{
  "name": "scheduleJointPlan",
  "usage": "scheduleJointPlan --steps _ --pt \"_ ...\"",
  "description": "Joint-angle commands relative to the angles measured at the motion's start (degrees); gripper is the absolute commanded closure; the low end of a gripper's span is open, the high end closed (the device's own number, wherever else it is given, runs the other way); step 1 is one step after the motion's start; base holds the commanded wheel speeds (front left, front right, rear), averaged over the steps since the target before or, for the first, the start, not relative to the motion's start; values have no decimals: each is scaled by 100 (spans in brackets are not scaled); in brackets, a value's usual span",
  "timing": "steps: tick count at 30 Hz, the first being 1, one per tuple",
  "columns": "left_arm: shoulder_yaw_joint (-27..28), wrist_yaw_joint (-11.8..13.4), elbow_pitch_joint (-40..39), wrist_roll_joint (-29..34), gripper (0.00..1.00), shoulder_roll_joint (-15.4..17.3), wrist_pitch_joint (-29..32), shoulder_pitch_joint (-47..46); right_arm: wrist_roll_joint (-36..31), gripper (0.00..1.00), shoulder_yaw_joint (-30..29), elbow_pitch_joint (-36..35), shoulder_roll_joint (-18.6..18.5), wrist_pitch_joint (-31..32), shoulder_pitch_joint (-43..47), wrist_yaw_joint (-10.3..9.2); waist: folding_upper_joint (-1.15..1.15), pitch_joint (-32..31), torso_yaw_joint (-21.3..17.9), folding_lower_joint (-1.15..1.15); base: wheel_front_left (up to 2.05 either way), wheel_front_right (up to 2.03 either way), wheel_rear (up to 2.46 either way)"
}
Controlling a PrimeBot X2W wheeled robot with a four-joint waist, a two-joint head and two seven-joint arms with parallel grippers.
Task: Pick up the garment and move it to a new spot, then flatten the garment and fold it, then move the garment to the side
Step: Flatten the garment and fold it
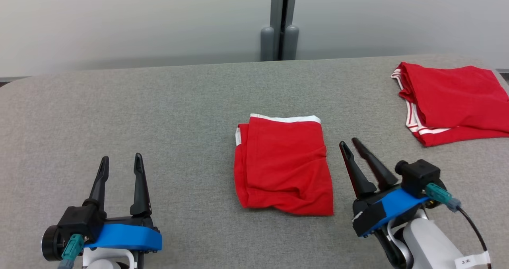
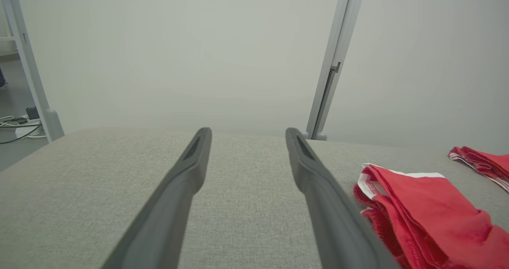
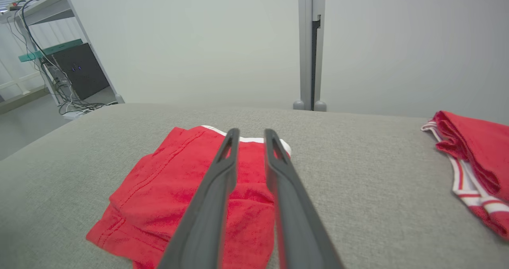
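A red garment (image 1: 282,161) with white trim lies folded into a small rectangle in the middle of the grey table (image 1: 159,114). My right gripper (image 1: 349,141) hovers just off the garment's right edge, fingers a narrow gap apart with nothing between them. In the right wrist view the gripper (image 3: 251,131) points over the garment (image 3: 167,181). My left gripper (image 1: 121,157) stands wide open and empty at the lower left, well clear of the cloth. In the left wrist view, this gripper (image 2: 246,131) has the garment (image 2: 429,205) to its right.
A second red garment (image 1: 453,98) with white stripes lies folded at the table's far right corner, also seen as the striped garment (image 3: 473,149). A grey post (image 1: 280,22) stands behind the table's back edge. Shelving and cables (image 3: 59,82) sit off the table's left.
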Motion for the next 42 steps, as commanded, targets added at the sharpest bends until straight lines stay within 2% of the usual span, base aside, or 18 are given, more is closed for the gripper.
scheduleJointPlan --steps 1,7,11,24,33,42 --pt "13 32 23 59 0 -4 -13 26 -78 0 -219 -168 -53 -18 206 3 0 -94 -154 0 0 0 0" --pt "55 100 43 124 0 -4 -13 87 -221 0 -890 -615 -78 -18 677 3 0 -198 -311 0 0 0 0" --pt "63 117 13 149 0 -3 -13 155 -351 0 -1101 -797 -102 -18 930 3 0 -273 -330 0 0 0 0" --pt "64 205 -77 255 0 -4 -12 487 -808 0 -1912 -1304 175 -18 1910 3 0 -648 -76 0 0 0 0" --pt "145 251 -44 256 0 19 -13 634 -1046 0 -2065 -1505 394 -18 2174 3 0 -734 -2 0 0 0 0" --pt "154 246 14 232 0 34 -13 573 -1105 0 -2087 -1487 423 33 2163 3 0 -728 31 0 0 0 0"
